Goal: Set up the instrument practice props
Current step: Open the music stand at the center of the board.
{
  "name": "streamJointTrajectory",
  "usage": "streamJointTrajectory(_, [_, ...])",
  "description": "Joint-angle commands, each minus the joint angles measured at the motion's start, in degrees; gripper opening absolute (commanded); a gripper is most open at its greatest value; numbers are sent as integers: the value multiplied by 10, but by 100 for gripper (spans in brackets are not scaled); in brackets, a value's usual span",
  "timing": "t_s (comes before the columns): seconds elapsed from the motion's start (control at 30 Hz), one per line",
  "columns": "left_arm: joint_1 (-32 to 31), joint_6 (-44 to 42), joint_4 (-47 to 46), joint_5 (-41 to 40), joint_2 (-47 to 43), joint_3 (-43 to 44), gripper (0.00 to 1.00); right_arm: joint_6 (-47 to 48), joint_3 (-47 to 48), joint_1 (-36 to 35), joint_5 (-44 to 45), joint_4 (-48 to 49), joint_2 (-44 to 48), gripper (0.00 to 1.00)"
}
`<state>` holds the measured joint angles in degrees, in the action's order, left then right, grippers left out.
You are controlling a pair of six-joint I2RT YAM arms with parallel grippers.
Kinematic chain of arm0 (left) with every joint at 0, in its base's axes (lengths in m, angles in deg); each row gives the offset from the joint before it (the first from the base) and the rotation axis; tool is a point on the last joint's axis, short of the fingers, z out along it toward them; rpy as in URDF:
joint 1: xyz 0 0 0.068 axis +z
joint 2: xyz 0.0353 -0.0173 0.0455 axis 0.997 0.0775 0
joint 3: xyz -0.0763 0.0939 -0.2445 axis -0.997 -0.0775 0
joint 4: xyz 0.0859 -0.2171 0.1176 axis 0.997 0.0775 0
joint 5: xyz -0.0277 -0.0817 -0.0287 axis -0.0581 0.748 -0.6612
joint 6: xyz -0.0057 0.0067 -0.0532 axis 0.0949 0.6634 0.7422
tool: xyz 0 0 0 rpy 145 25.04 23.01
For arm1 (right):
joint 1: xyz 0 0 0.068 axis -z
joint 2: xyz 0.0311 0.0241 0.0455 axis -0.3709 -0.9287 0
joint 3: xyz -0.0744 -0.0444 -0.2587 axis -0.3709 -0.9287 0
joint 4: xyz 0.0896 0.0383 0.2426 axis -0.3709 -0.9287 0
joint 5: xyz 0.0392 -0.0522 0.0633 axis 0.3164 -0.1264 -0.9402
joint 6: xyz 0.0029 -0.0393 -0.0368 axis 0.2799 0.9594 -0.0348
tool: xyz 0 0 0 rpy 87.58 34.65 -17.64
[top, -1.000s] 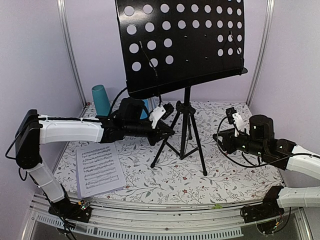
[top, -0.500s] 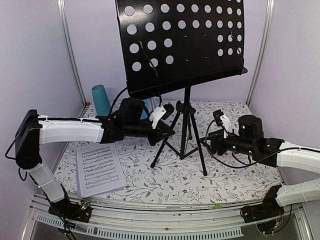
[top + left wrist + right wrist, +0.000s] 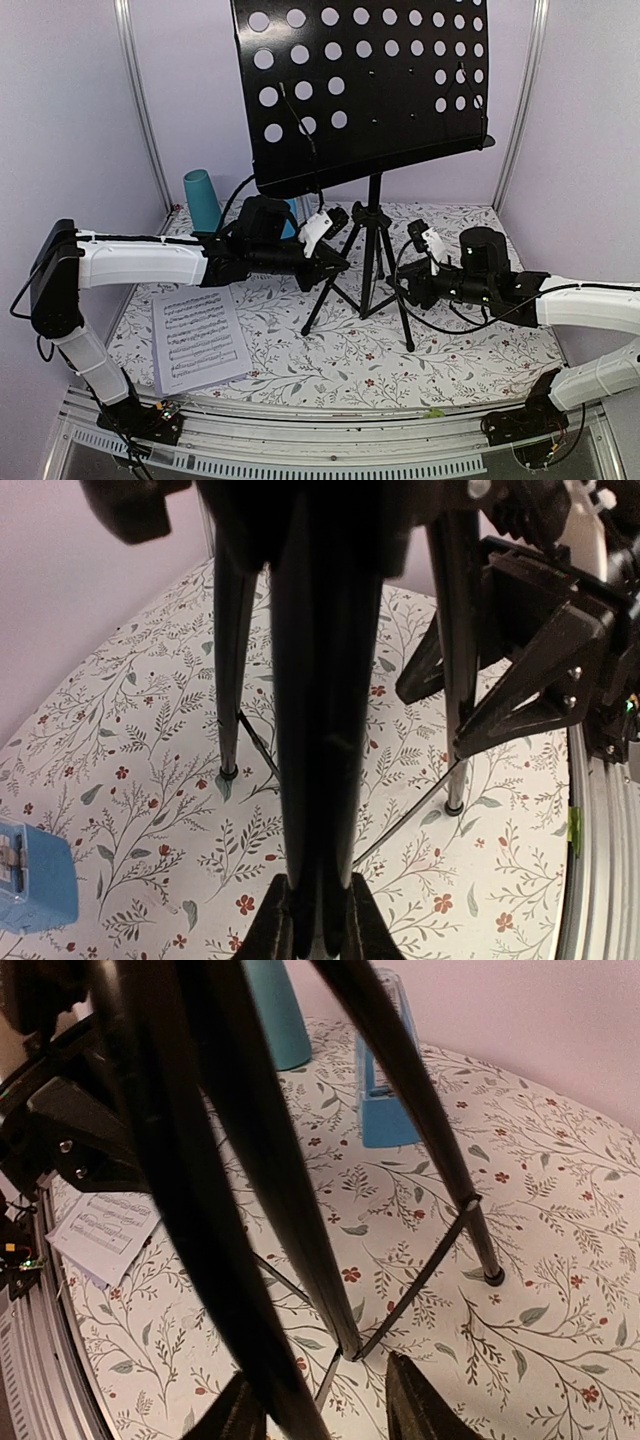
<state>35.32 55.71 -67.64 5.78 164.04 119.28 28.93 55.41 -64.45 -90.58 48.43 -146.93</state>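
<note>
The right arm (image 3: 590, 305) has slid left since a second ago. It was parked well off to the side of the stand, and now its front end is right up against the tripod. Left arm hasn't budged.

The right claw (image 3: 325, 1405) sits at a middling spread with one slanted tripod leg running between its fingers. In the right wrist view there's a visible gap between the leg and the finger on the right side of that picture, so it's around the leg, not clamped on it.

The left claw (image 3: 320, 925) is pinched narrow on another leg on the stand's left side. The left wrist view shows both fingers pressed tight against the black tube.

That's the black tripod music stand with perforated metal tray (image 3: 400, 120). It stands upright in the middle of the floral-print surface (image 3: 330, 350), feet down, with its tray tilted up high above both arms.

Further out, a small blue pyramid-shaped metronome (image 3: 385, 1090) stands behind the tripod legs toward the back left, and a tall teal tapered cup (image 3: 203, 200) stands just beside it near the back-left corner.

A white printed sheet-music page (image 3: 198, 338) lies flat at the front left, well apart from the stand and under the left arm's reach.
</note>
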Motion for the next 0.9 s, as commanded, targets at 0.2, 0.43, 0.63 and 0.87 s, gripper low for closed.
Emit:
streamJointTrajectory(0.2, [2,-15,115,-46,17,-21,0,9,22,-2,23,-29,5,0])
streamJointTrajectory(0.43, [7,-18,129,-53,8,-31,0,-3,-2,-1,52,-82,56,0])
streamJointTrajectory(0.63, [7,-10,135,-55,-2,-41,0,-15,-17,-1,67,-100,84,0])
streamJointTrajectory(0.87, [3,3,132,-51,-8,-53,0,-24,-35,-1,71,-103,108,0])
